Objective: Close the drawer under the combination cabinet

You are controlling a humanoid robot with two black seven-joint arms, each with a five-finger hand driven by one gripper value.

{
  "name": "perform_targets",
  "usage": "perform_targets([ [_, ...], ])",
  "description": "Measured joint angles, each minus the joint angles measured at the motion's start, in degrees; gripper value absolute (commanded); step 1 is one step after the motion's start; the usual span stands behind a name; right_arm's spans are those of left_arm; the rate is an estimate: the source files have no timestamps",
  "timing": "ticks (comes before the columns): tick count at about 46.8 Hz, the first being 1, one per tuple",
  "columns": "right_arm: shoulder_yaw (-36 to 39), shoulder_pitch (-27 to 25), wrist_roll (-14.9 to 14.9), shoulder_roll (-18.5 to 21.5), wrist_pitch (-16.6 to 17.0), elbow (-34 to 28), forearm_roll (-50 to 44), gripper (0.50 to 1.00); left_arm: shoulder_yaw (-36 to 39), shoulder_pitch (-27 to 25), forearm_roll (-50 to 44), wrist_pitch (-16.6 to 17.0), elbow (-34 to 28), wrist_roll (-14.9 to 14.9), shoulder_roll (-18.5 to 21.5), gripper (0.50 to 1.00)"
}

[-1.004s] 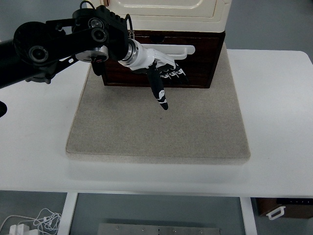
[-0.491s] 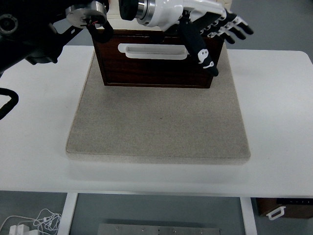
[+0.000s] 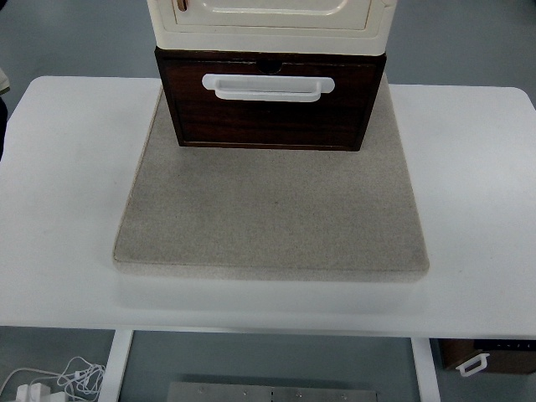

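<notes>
A cream cabinet [image 3: 272,21] stands at the back of a beige mat [image 3: 272,209]. Under it is a dark brown wooden drawer [image 3: 270,113] with a white handle [image 3: 267,87] on its front. The drawer front lies close beneath the cabinet's front edge, so it looks pushed in. Neither of my hands shows in the head view.
The mat lies on a white table [image 3: 477,209]. Cables and a white plug [image 3: 50,381] lie on the floor at bottom left. A brown box with a white handle [image 3: 486,358] sits on the floor at bottom right.
My left arm, which was in front of the drawer a second ago, rose up over the cabinet and has left the view. The drawer has not moved.
</notes>
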Motion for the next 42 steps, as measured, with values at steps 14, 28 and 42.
perform_targets([
  [14,0.00,-0.02,-0.01,0.00,0.00,0.00,0.00,0.952,-9.21,-1.17,-1.69,6.91,10.69,-1.25,3.96,1.000],
  [28,-0.01,-0.03,-0.01,0.00,-0.02,0.00,-0.01,0.952,-8.38,-1.01,-15.82,10.65,23.18,-2.37,12.49,1.000],
  [42,0.00,-0.02,0.00,0.00,-0.03,0.00,-0.02,0.952,-8.38,0.75,-17.38,10.75,41.56,-3.19,12.89,1.000],
])
